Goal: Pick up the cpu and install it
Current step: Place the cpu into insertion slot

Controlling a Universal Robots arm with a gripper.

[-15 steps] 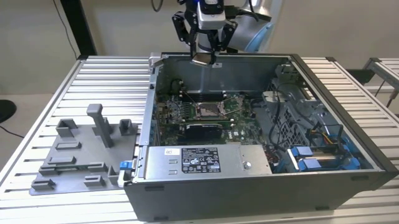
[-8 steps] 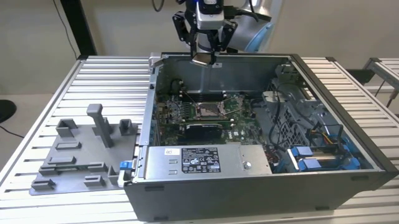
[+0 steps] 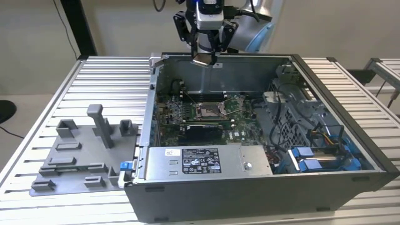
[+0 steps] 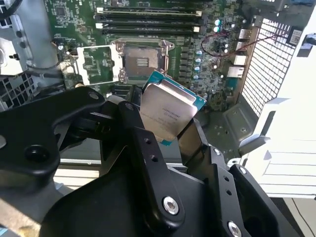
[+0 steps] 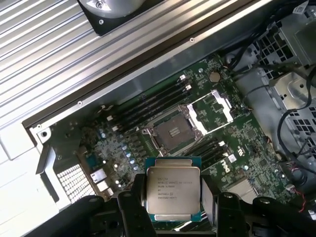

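Exterior view, fwiw: pinches the cpu (image 3: pixel 203 59) tight in the gripper (image 3: pixel 204 56) up over the case (image 3: pixel 262 192) at its far wall, well apart from the open socket (image 3: pixel 209 111) lying lower down, toward the camera side.

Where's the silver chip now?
The gripper holds the cpu in the air by the computer case's far wall in the exterior view, well above the empty socket.

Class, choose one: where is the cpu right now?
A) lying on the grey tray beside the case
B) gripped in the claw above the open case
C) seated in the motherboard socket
B: the cpu is clamped in the claw over the motherboard, and the socket lies open with no chip in it.
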